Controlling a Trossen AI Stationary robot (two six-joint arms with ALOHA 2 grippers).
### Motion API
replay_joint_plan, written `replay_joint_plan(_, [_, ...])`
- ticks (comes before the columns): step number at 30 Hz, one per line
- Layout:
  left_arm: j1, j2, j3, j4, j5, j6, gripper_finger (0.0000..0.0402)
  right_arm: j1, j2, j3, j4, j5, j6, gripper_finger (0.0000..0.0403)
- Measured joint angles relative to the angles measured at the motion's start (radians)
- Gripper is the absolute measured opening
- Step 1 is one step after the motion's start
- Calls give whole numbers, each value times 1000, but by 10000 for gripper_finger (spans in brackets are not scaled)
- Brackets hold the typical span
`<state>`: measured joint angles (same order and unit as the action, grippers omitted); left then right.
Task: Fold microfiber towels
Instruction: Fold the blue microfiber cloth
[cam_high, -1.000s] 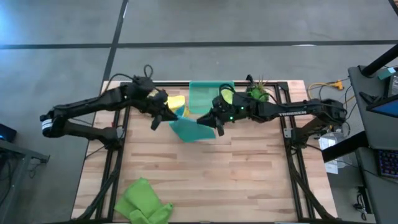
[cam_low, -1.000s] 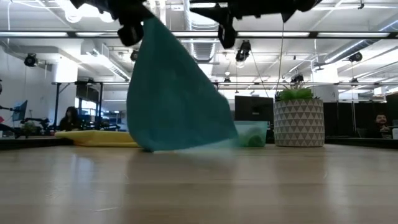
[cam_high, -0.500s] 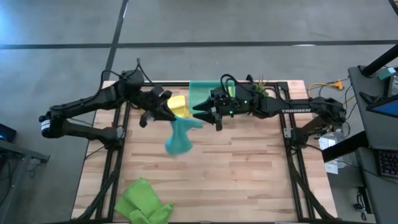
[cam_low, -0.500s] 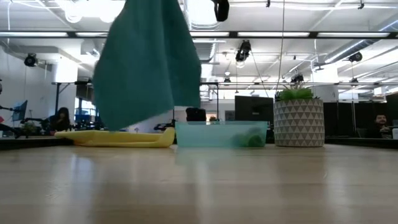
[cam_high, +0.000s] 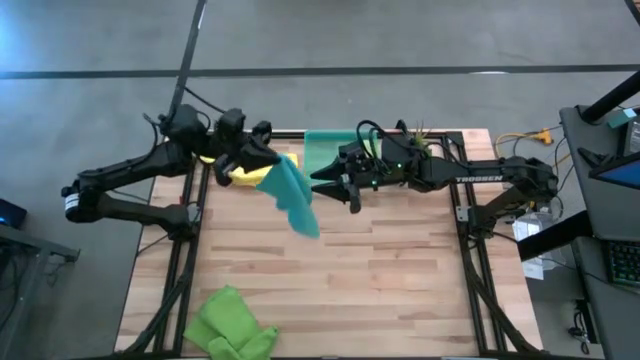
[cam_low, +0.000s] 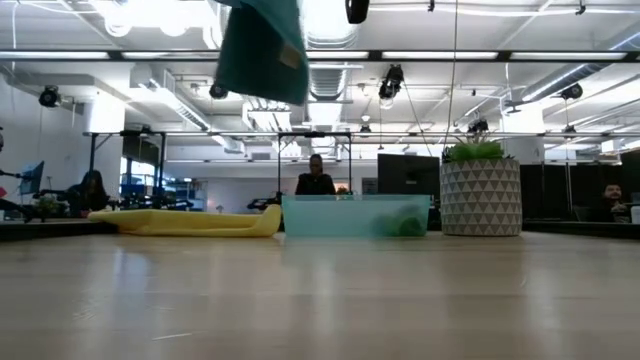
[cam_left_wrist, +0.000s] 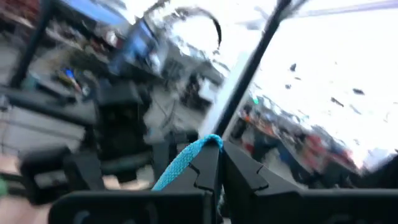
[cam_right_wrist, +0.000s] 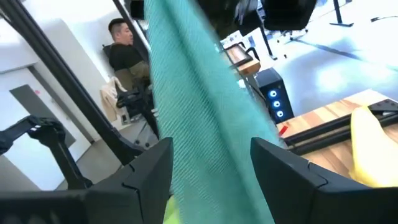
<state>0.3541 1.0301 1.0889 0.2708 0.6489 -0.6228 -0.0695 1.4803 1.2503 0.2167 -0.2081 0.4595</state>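
my left claw pinches one corner of the soft teal-blue microfiber towel, which hangs lengthwise, bunched narrow; my right claw gapes empty.

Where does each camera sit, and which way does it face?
High view: overhead, facing down; both arms, left gripper holding the teal towel.
Low view: table height, facing the room; yellow towel, green tray.
Left wrist view: past shut fingers pinching the towel.
Right wrist view: past open fingers.
All four views share the teal towel.
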Motion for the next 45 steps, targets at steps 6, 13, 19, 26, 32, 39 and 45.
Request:
replay_joint_plan(6, [-27,-10,-1,15,-357,23,0,32,-1,58,-5,18,-129,210])
replay_joint_plan(13, [-83,16,21,141,-681,26,0,182,28,196,-158,444,-609,210])
replay_joint_plan(19, [-133,101,40,472,-814,3,0,233,95,275,-171,787,-952,210])
replay_joint_plan(26, [-140,223,89,707,-852,-166,0,227,158,356,-109,816,-1127,210])
replay_joint_plan(32, [-144,289,149,715,-875,-183,0,230,199,423,-69,818,-1219,210])
replay_joint_plan(39, [-143,327,218,718,-919,-183,0,244,236,465,-77,866,-1302,210])
replay_joint_plan(45, [-147,325,277,721,-897,-227,0,246,238,448,-79,905,-1392,208])
